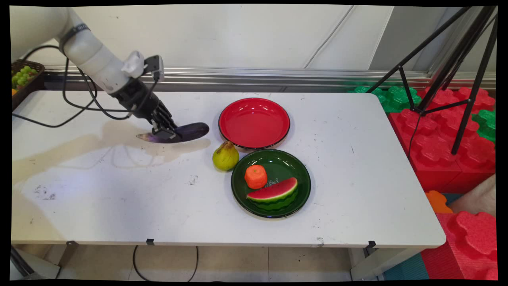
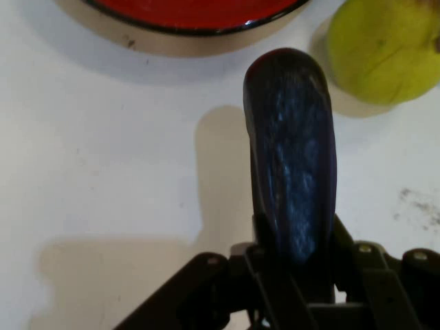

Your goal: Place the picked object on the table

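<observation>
A dark purple eggplant [image 1: 185, 131] lies lengthwise left of the red plate, just above the table, casting a shadow beneath it. My gripper [image 1: 164, 129] is shut on the eggplant near its stem end. In the hand view the eggplant [image 2: 294, 165] runs up from between my fingers toward the red plate [image 2: 196, 14], with the pear [image 2: 385, 51] at the upper right. The empty red plate [image 1: 254, 123] stands to the right of the eggplant's tip. A yellow-green pear [image 1: 225, 156] stands on the table in front of the eggplant's tip.
A green plate [image 1: 297, 174] in front of the red one holds an orange fruit [image 1: 256, 176] and a watermelon slice [image 1: 274, 192]. A basket of green fruit [image 1: 24, 77] sits at the far left. Tripod legs [image 1: 448, 59] and red and green foam blocks [image 1: 448, 139] stand right of the table.
</observation>
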Controlling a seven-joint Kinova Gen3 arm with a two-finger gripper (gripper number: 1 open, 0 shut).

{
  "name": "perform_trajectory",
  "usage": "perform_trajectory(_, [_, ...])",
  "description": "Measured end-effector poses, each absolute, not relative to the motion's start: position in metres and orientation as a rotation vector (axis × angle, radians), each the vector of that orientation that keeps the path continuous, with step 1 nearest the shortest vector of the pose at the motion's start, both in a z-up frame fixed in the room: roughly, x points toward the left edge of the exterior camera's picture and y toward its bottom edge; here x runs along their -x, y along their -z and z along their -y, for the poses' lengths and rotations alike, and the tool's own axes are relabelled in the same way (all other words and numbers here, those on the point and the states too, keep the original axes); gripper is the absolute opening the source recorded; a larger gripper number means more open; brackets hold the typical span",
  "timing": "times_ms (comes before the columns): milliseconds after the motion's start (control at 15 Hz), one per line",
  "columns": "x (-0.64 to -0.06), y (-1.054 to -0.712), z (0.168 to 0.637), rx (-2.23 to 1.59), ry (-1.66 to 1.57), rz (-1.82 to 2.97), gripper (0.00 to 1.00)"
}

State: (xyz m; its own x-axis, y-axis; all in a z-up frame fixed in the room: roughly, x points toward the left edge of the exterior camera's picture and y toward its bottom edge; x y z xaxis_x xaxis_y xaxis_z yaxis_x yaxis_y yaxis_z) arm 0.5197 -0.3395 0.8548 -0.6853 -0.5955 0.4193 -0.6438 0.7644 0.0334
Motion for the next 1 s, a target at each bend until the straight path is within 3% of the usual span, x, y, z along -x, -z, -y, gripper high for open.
perform_trajectory(667, [-0.525, -0.802, 0.346, -1.167, -0.146, 2.461, 0.00])
perform_trajectory(733, [-0.525, -0.800, 0.346, -1.176, -0.143, 2.454, 1.00])
perform_trajectory(1000, [-0.526, -0.795, 0.346, -1.192, -0.141, 2.432, 1.00])
